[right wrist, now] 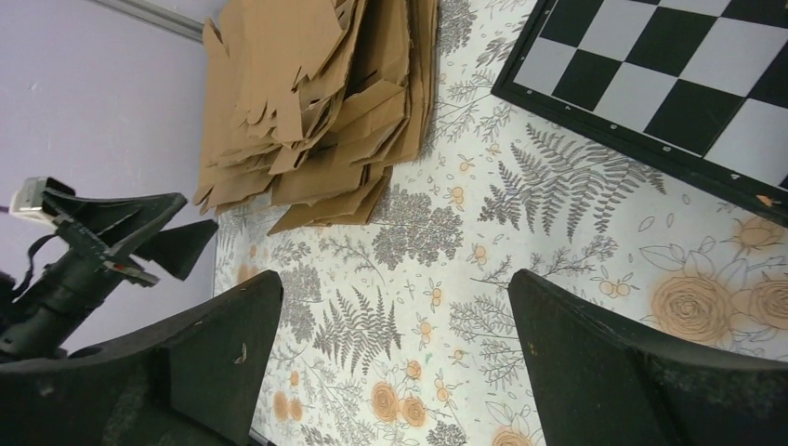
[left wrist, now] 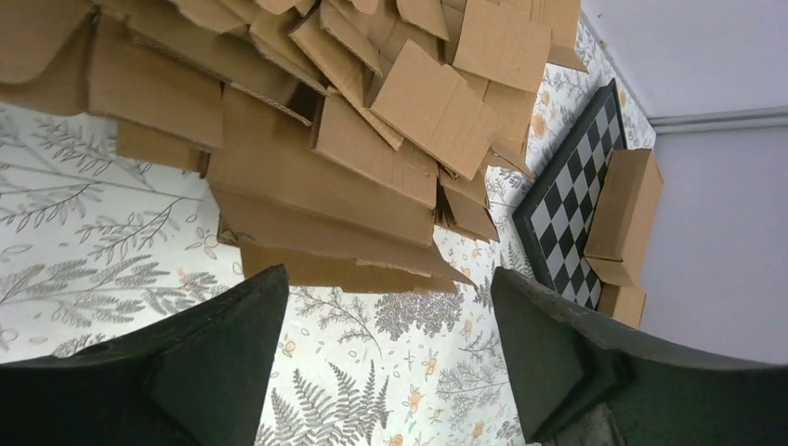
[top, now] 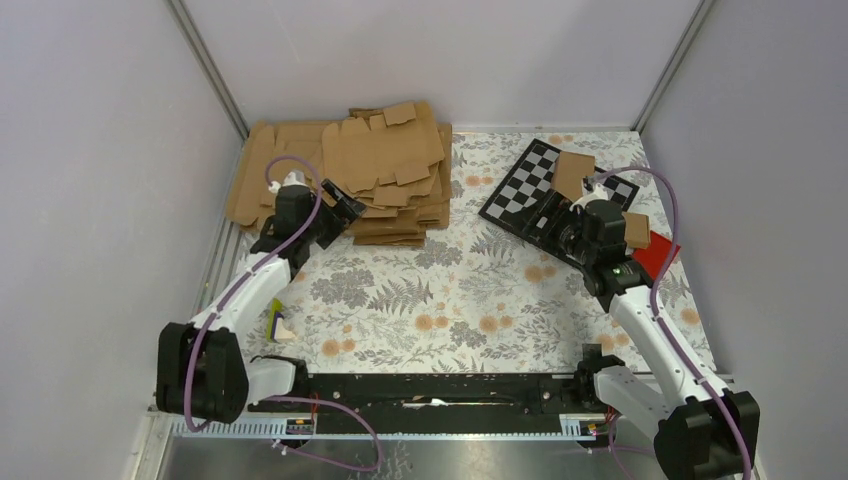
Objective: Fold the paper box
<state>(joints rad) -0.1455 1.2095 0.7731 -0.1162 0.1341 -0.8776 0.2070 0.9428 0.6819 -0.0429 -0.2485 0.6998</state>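
A small folded brown carton, the paper box [top: 573, 172], lies on the far part of a checkerboard [top: 530, 190] at the back right; it also shows in the left wrist view [left wrist: 627, 200]. A second small brown carton [top: 636, 230] sits beside my right wrist. My left gripper [top: 346, 211] is open and empty at the front edge of the stack of flat brown blanks [top: 375, 170]; the left wrist view shows only tablecloth between its jaws [left wrist: 388, 279]. My right gripper [top: 553, 232] is open and empty over the cloth by the checkerboard's near edge [right wrist: 395, 279].
A red block [top: 657, 255] lies right of my right arm. A small yellow and white object [top: 279, 325] lies by the left arm. Grey walls close in the left, back and right sides. The flowered tablecloth [top: 450, 290] covers the middle.
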